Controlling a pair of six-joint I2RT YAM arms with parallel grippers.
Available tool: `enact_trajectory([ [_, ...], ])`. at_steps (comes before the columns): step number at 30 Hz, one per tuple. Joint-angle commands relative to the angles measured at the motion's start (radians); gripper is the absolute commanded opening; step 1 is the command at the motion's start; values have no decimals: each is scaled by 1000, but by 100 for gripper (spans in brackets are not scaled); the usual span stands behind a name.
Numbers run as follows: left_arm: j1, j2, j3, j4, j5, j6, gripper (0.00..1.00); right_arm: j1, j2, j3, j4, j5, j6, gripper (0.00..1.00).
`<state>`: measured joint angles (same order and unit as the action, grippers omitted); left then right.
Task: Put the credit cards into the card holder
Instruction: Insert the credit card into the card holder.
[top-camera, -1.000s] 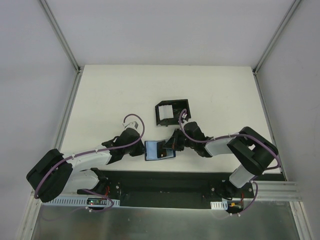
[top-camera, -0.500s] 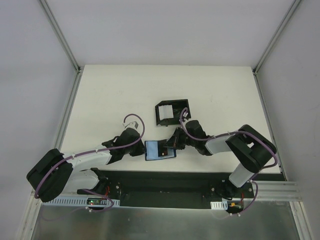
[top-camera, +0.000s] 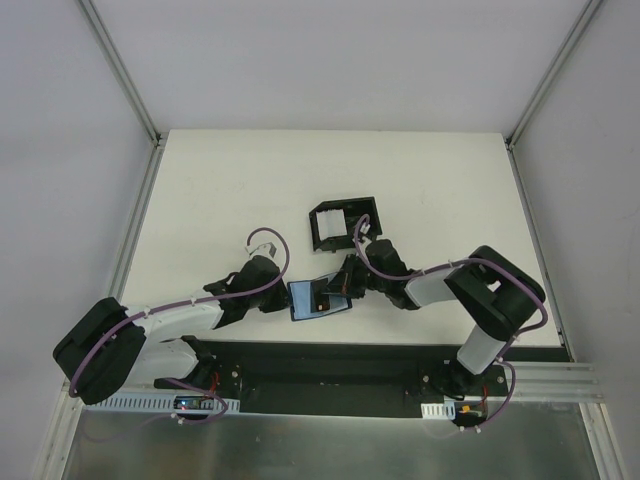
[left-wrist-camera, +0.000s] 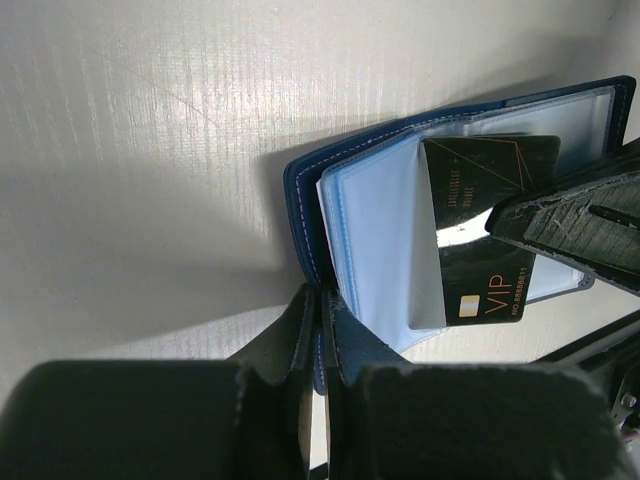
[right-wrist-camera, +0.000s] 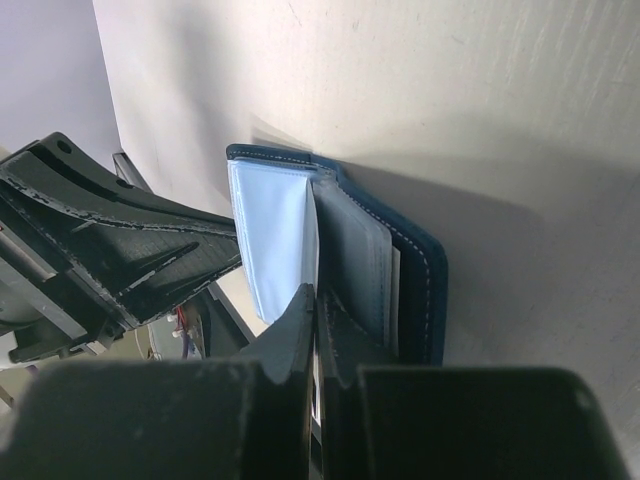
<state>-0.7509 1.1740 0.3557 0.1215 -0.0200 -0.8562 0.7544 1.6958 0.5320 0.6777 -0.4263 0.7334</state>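
1. Near the front edge of the worktop (top-camera: 230, 190), the left tool (left-wrist-camera: 322, 310) is clamped shut on the cover of the open blue card holder (left-wrist-camera: 300, 200).
2. Right tool (top-camera: 346, 288) is closed, pinching a dark VIP credit card (left-wrist-camera: 475, 180).
3. Compared with a second ago, it has barely moved. The card now overlaps the clear sleeves (left-wrist-camera: 380, 240), so insertion looks under way.

White-and-black arms (top-camera: 185, 320), purple cables (top-camera: 266, 231)

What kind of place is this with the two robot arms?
Probably a robotics lab test cell, not a home: a white tabletop, plain pale walls with grey metal frame rails, and two black-and-white robot arms bolted to a black base plate.
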Motion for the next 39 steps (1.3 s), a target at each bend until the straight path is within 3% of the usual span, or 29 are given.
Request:
enact_trajectory([
  [1,10,16,-17,-65,-49,11,0,22,-21,-26,-1,15,-5,0],
  [18,58,30,8,-62,-40,88,0,11,-9,3,-46,-23,-17,1],
  [33,59,13,-15,-51,-11,46,0,88,-10,37,-40,124,43,8],
  [37,58,13,-17,-49,-8,49,0,86,-19,36,-66,139,29,22],
  [39,58,9,-21,-51,-8,51,0,77,-44,28,-93,152,12,23],
])
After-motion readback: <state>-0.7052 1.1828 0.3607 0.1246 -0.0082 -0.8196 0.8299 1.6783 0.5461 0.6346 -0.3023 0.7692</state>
